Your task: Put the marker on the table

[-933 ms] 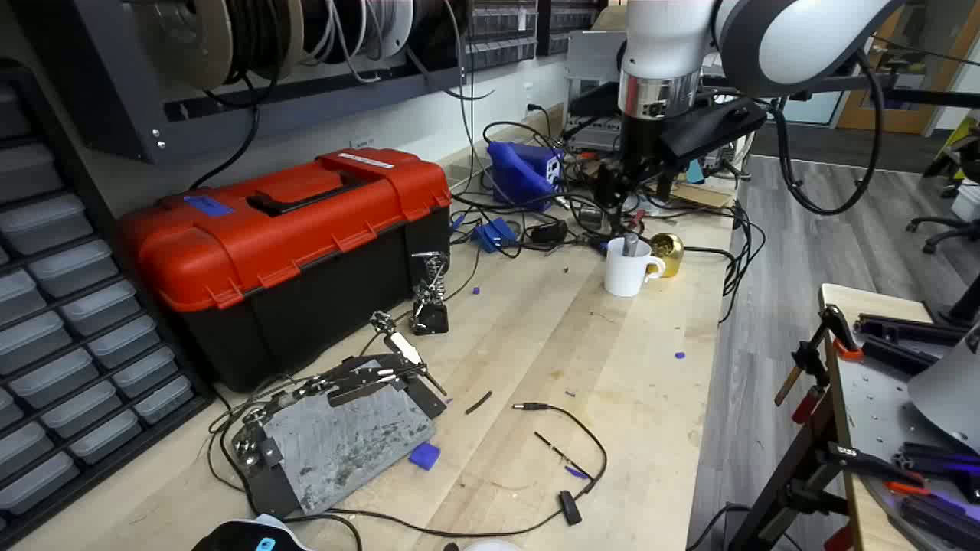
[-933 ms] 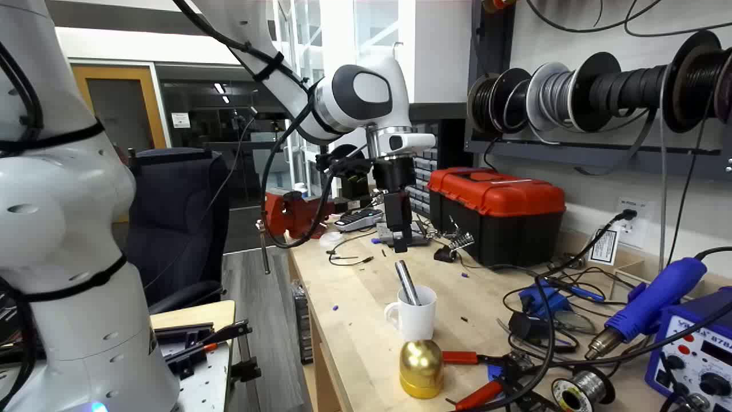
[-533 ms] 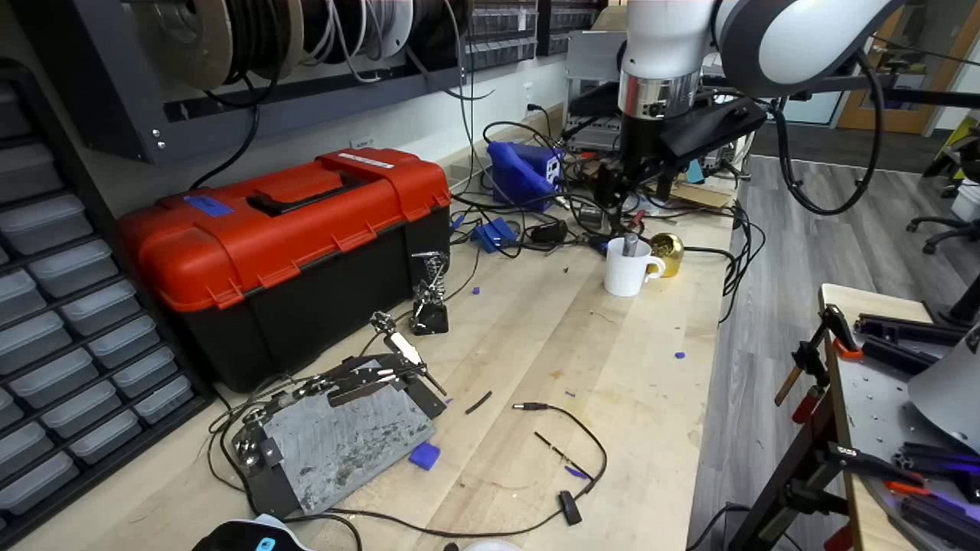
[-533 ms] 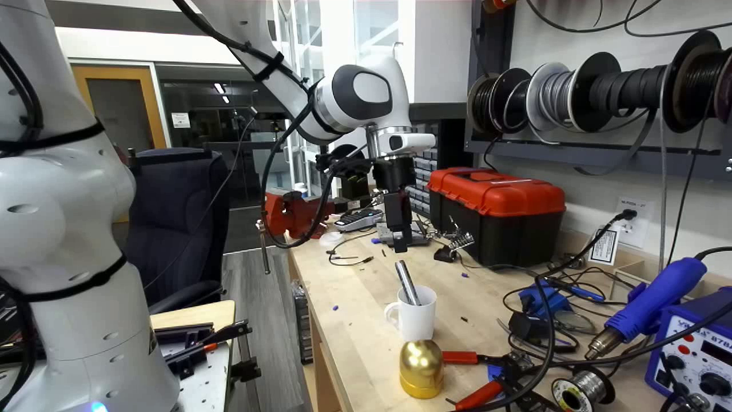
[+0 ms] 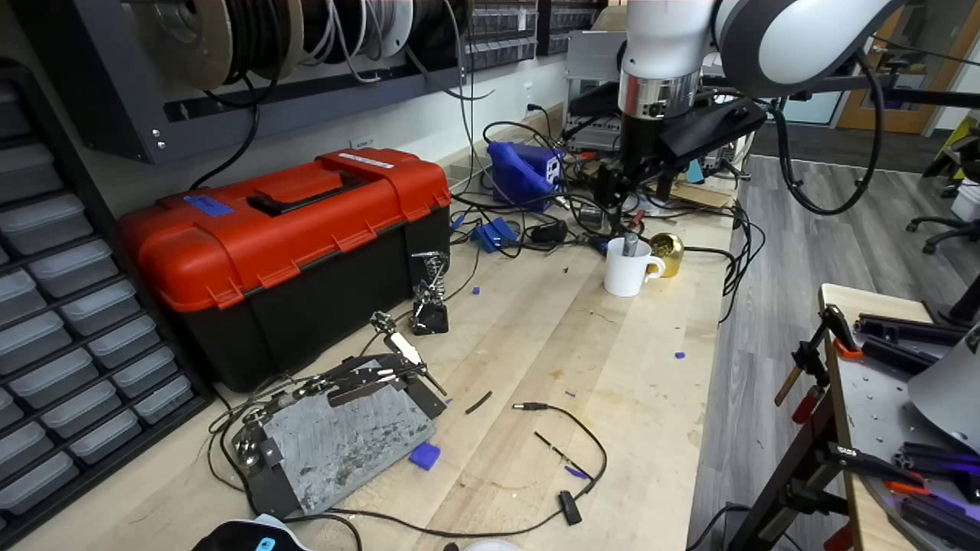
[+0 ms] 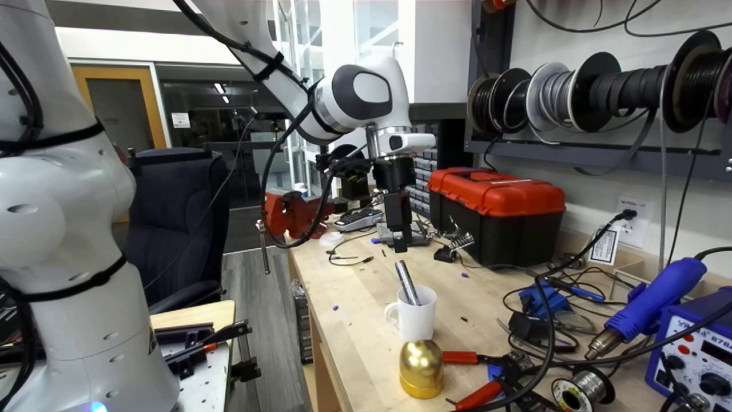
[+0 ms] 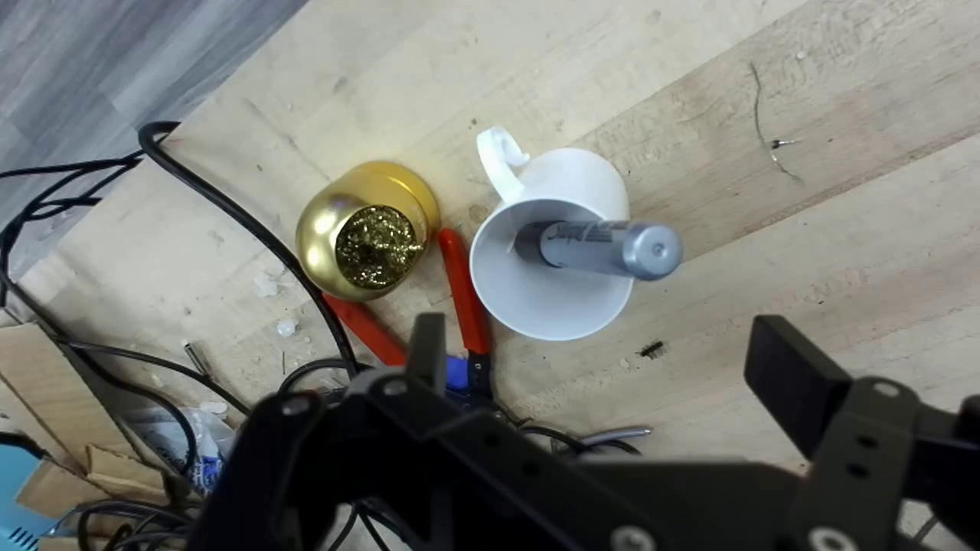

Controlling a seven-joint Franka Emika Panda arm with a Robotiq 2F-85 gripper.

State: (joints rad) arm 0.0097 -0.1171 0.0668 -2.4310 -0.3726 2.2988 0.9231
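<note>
The marker (image 7: 605, 246) is grey with a silver cap end. It leans tilted in the white mug (image 7: 553, 306), its upper part out past the rim. In both exterior views the marker also stands out of the mug (image 5: 630, 245) (image 6: 407, 283). The mug is upright on the light-wood table (image 6: 354, 286). My gripper (image 7: 612, 356) is open, with nothing between its fingers. In an exterior view the gripper (image 6: 401, 243) hangs above the mug and marker, apart from both. The marker's lower end is hidden inside the mug.
A gold tip cleaner (image 6: 421, 369) and red-handled pliers (image 7: 467, 298) lie close beside the mug. Black cables and a blue soldering station (image 6: 695, 343) are near. A red toolbox (image 5: 291, 222) stands along the wall. A helping-hands stand and grey plate (image 5: 344, 444) are further along.
</note>
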